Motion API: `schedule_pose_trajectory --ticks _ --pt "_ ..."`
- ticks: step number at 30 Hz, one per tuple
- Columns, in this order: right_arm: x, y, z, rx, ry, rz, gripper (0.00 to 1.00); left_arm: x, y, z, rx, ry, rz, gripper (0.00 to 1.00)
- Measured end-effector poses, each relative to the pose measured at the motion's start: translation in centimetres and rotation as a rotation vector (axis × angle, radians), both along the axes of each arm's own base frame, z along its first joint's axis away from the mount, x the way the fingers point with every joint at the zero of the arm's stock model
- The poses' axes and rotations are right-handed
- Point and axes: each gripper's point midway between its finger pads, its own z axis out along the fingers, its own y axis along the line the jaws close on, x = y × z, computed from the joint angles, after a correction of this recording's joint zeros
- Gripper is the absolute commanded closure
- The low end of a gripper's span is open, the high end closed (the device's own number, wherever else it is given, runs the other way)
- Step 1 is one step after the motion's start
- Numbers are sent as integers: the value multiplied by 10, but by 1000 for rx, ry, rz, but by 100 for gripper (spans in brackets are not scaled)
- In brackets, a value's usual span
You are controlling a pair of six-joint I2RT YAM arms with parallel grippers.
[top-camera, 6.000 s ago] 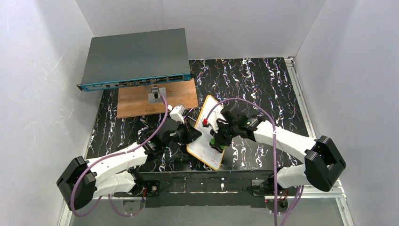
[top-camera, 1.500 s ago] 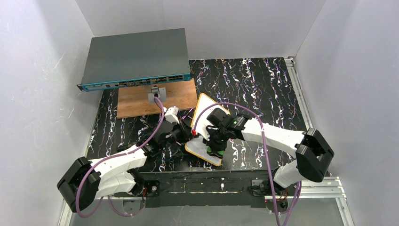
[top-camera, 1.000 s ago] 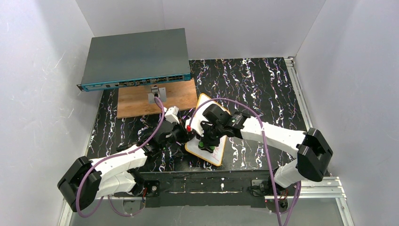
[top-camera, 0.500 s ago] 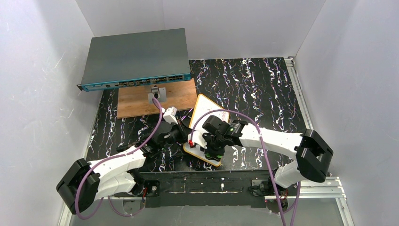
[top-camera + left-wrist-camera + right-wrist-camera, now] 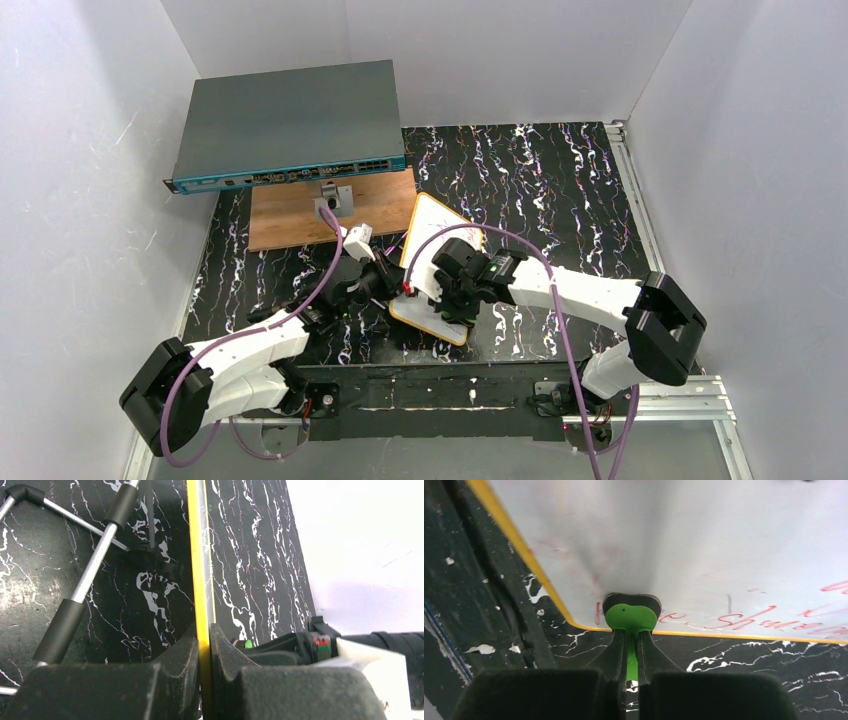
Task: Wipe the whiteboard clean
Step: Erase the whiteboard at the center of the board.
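The left gripper (image 5: 204, 630) is clamped right down on the yellow-orange rim of the whiteboard (image 5: 200, 555), which is seen edge-on from the left wrist cam, so basically no gap is left between the fingers apart from the board's thickness. The right gripper (image 5: 630, 637) is closed just as tight on a green eraser (image 5: 630, 615), and the eraser's pad is pressed against the white surface close to the board's near corner, just inside the rim. Some red handwriting (image 5: 744, 619) can be made out to the right of the eraser along that near edge, with fainter smudgy red traces to the left of it.

From above, the whiteboard is found held up diagonally above the black marbled table (image 5: 540, 190), roughly mid-table toward the near edge, sandwiched between the two grippers: held on its left edge, rubbed on from the right. A wooden board (image 5: 290, 215) is seen just beyond its far-left side, and a grey network switch (image 5: 285, 125) is parked past that in the far-left corner. A couple of metal rods (image 5: 95, 555) with black sleeves are caught in the left wrist view beside the board.
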Motion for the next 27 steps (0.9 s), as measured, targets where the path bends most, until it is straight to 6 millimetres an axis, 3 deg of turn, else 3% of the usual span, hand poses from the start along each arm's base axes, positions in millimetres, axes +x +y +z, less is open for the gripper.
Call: schedule_pose_trajectory --ticks 5,18,27 --pt "10 3 7 18 -13 -39 99 1 -1 2 -2 -12 -3 100" --pt "-1 28 27 82 4 -4 99 2 -2 1 -3 -11 -4 100" --pt "-2 28 24 74 8 19 99 2 -2 -1 -1 -4 -3 100"
